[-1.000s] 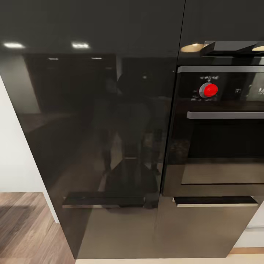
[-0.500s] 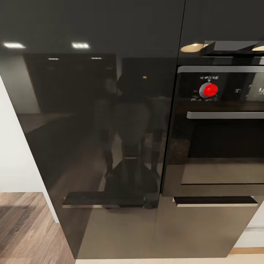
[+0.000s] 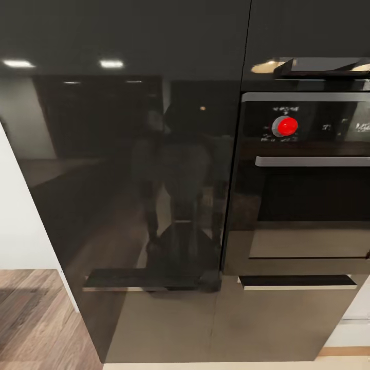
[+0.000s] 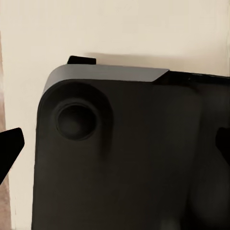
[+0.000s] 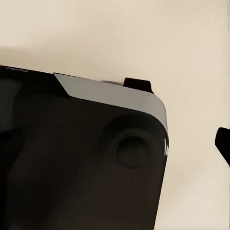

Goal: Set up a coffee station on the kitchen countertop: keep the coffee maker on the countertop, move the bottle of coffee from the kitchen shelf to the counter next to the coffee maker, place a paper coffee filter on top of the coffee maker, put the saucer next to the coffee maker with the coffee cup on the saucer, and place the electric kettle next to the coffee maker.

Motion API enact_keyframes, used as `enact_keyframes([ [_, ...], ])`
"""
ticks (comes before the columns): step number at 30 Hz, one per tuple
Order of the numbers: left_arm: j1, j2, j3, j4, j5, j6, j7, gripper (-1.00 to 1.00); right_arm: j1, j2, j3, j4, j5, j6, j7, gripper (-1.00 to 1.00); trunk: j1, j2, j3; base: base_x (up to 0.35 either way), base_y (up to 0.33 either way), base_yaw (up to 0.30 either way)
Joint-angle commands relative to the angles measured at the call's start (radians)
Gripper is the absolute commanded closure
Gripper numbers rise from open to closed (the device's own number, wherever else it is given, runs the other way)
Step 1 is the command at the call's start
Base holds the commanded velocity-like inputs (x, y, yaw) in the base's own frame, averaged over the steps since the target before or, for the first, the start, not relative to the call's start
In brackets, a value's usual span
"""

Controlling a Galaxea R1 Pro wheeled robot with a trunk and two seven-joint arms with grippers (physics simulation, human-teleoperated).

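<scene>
I face a tall glossy black cabinet front (image 3: 128,180) that mirrors my own dark shape. In the left wrist view my left gripper (image 4: 116,146) is open, its dark fingertips (image 4: 9,148) at the two side edges with nothing between them, above my black base (image 4: 134,182). In the right wrist view my right gripper (image 5: 115,143) also looks open and empty; one fingertip (image 5: 224,141) shows at the edge, while the other is lost against the black base (image 5: 72,163).
A built-in black oven (image 3: 308,205) with a red knob (image 3: 287,126) and a silver handle (image 3: 313,161) sits to the right of the cabinet. A white wall (image 3: 20,221) and wood floor (image 3: 31,318) lie at the left. Pale floor (image 4: 120,28) surrounds my base.
The whole head picture has slid slightly to the left, so the camera has shifted a little to the right. Nothing in the scene itself has moved.
</scene>
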Motion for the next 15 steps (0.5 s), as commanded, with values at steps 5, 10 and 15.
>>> enact_keyframes([
  [5, -0.001, -0.005, 0.012, 0.001, 0.038, -0.031, 0.007, -1.00, -0.001, 0.004, 0.000, 0.003, 0.000, 0.001, -0.004, -1.00, 0.000, -0.001, -0.001, 0.000, -0.281, 0.000],
  [10, -0.001, -0.008, 0.018, 0.002, 0.297, -0.254, 0.010, -1.00, -0.001, 0.002, 0.003, 0.004, 0.004, -0.002, -0.003, -1.00, 0.000, -0.001, -0.001, 0.000, -0.323, 0.000],
  [15, -0.001, -0.008, 0.019, 0.002, 0.306, -0.255, 0.010, -1.00, -0.001, -0.001, 0.006, 0.004, 0.009, -0.003, -0.002, -1.00, 0.000, -0.001, -0.001, 0.000, -0.332, 0.000],
])
